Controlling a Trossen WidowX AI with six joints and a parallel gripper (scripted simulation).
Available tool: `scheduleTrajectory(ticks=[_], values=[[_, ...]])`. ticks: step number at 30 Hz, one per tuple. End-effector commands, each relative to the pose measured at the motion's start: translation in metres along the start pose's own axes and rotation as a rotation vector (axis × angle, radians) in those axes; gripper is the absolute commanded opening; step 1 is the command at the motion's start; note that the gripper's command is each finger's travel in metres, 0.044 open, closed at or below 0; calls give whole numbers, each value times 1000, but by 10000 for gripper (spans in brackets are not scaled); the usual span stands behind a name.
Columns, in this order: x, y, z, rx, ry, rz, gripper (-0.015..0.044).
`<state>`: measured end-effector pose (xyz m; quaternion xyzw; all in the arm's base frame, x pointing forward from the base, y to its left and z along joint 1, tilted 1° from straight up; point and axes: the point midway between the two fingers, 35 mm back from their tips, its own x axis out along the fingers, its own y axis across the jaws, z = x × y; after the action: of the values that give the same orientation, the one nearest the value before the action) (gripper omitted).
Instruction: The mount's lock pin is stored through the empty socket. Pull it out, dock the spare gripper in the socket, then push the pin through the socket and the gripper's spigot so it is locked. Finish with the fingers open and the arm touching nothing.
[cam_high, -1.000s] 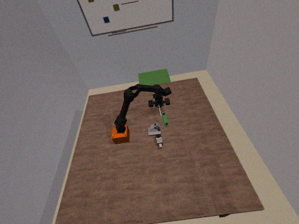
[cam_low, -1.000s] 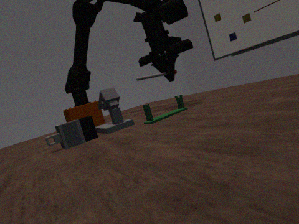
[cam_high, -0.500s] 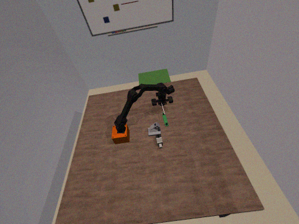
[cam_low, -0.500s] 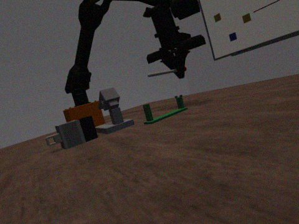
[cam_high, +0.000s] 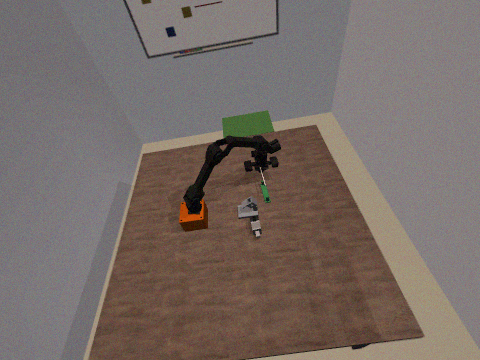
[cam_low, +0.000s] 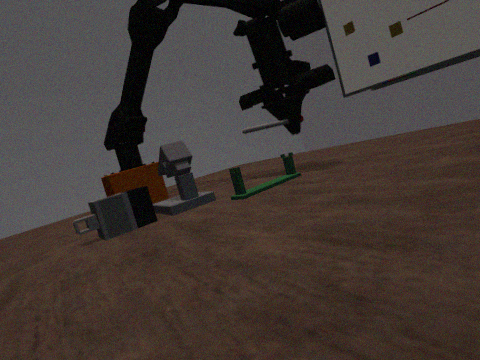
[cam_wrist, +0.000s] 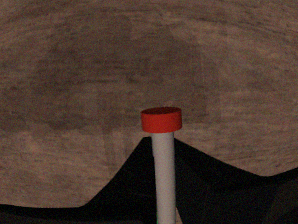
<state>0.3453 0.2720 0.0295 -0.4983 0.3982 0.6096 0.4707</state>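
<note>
Top view: a black arm holds a pale pin (cam_high: 262, 176) (cam_low: 265, 127) (cam_wrist: 165, 175) in its hand (cam_high: 261, 167) (cam_low: 296, 125) above the bench (cam_high: 240, 280) (cam_low: 280, 260) (cam_wrist: 75, 75). Exterior view: the hand pinches the pin above a green cradle (cam_high: 265, 192) (cam_low: 267, 186), with the grey mount (cam_high: 247, 210) (cam_low: 186, 187) and spare gripper (cam_high: 256, 226) (cam_low: 117, 215) nearby. Wrist view: the pin's red head shows.

A whiteboard (cam_high: 220, 25) (cam_low: 420, 45) hangs on the wall (cam_high: 240, 80)

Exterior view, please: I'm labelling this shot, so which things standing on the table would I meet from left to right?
Spare gripper → mount → green two-post rack. The orange block is left out, as it overlaps the first two.
</note>
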Motion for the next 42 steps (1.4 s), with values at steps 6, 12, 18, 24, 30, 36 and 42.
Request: scheduleTrajectory(ticks=[6,12,18,24,30,36,42], values=[[14,0,-3,-4,0,0,0],[23,-1,-5,-4,-1,-3,0],[31,-1,-6,-5,-3,-7,0],[39,-2,-8,-6,-4,-11,0],[47,-2,-9,-7,-6,-15,0],[50,-2,-10,-7,-6,-17,0],[50,-2,-10,-7,-6,-17,0]])
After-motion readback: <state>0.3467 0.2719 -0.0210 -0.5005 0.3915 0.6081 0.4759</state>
